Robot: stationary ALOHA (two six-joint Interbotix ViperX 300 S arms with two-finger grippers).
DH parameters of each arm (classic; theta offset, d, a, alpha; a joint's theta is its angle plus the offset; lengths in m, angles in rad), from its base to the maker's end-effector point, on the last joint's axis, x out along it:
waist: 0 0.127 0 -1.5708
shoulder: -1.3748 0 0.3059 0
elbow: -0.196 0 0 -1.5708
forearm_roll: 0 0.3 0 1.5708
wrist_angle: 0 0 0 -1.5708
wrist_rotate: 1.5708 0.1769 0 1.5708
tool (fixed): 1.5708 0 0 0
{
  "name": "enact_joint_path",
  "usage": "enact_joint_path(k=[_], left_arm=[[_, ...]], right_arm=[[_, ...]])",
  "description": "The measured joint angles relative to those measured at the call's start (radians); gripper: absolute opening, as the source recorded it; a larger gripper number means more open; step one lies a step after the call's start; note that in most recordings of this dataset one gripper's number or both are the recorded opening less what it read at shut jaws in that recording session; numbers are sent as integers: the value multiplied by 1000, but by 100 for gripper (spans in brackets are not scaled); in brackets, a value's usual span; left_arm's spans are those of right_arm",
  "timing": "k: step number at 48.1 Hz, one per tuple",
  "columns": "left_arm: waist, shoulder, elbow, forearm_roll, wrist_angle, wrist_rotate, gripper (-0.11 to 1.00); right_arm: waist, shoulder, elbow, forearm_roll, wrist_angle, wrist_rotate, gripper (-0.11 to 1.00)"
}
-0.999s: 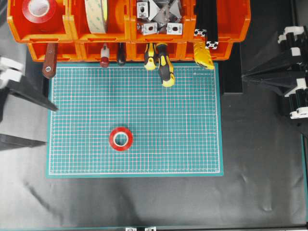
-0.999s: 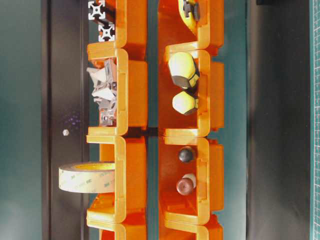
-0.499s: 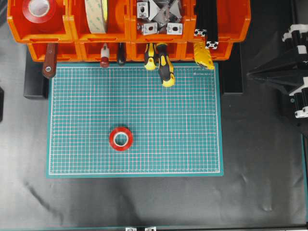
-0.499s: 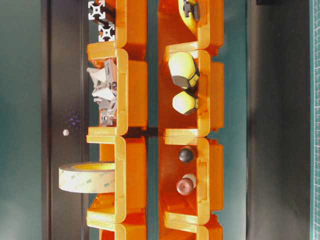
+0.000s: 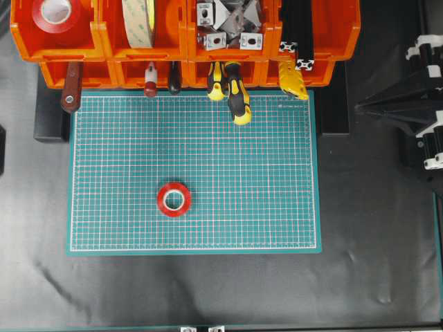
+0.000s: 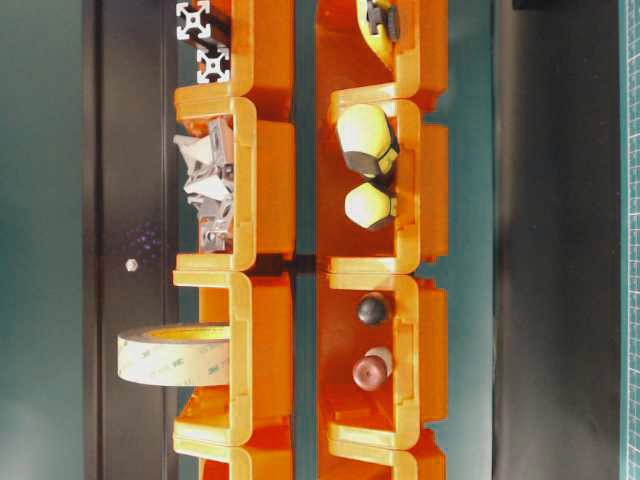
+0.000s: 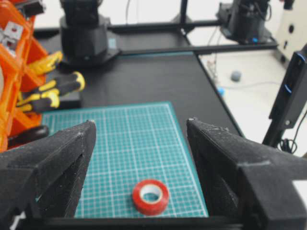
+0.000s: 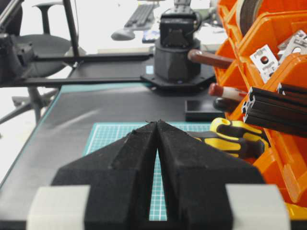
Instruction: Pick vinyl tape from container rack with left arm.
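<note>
- On the black worktop (image 5: 374,263): green cutting mat (image 5: 263,173); container rack (image 5: 183,41) spans its far edge.
- Right gripper (image 8: 157,125) at the right edge, jaws pressed together, holding nothing.
- Left gripper (image 7: 139,129), wrist view only: jaws spread wide, empty.
- Vinyl tape (image 5: 174,199) flat on the mat, out of the rack, apart from both grippers.
- Second red roll (image 5: 57,14) in the top-left bin.

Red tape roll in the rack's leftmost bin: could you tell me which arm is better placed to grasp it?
Left: the roll sits at the rack's left end, the left gripper is open; the right gripper is shut.
</note>
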State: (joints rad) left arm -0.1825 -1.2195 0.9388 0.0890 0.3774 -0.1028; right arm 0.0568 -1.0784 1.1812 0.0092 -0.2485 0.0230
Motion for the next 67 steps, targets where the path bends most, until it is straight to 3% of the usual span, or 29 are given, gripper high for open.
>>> enact_joint_path(k=[14, 67], left_arm=[[0, -6, 29, 0, -100, 0, 73], [0, -5, 55, -3, -106, -3, 73]], right_arm=[[0, -2, 0, 2, 0, 0, 1], [0, -5, 3, 2, -2, 0, 1]])
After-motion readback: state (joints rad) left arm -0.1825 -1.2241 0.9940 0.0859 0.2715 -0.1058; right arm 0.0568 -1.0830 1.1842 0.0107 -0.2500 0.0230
